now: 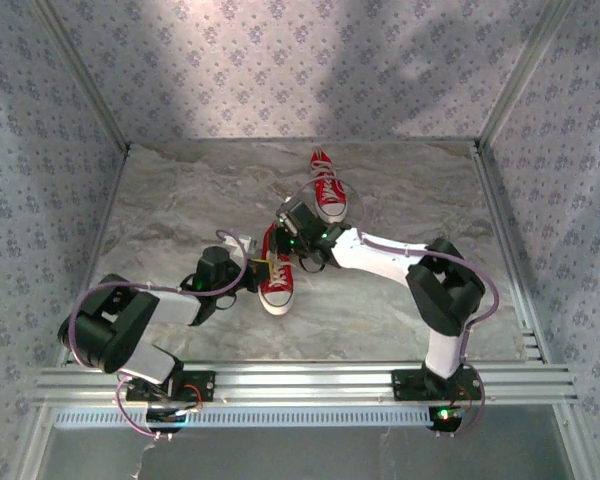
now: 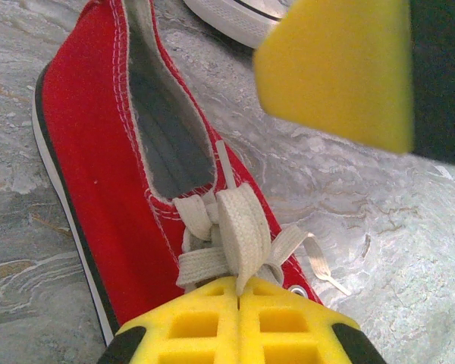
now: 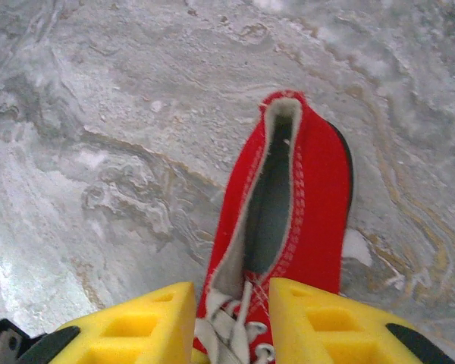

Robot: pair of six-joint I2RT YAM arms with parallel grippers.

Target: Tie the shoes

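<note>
Marbled table (image 1: pixel 180 190); close up, red shoe (image 2: pixel 98 189), lace (image 2: pixel 243 220) between closed left jaws

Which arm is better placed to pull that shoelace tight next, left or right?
Probably left. The left pincer is shut on a white lace of the near red shoe, ready to pull. The right pincer stands open over that shoe, apparently gripping nothing.

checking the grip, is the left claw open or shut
Shut. The left claw has its yellow pads together, pinching the white lace of the shoe.
</note>
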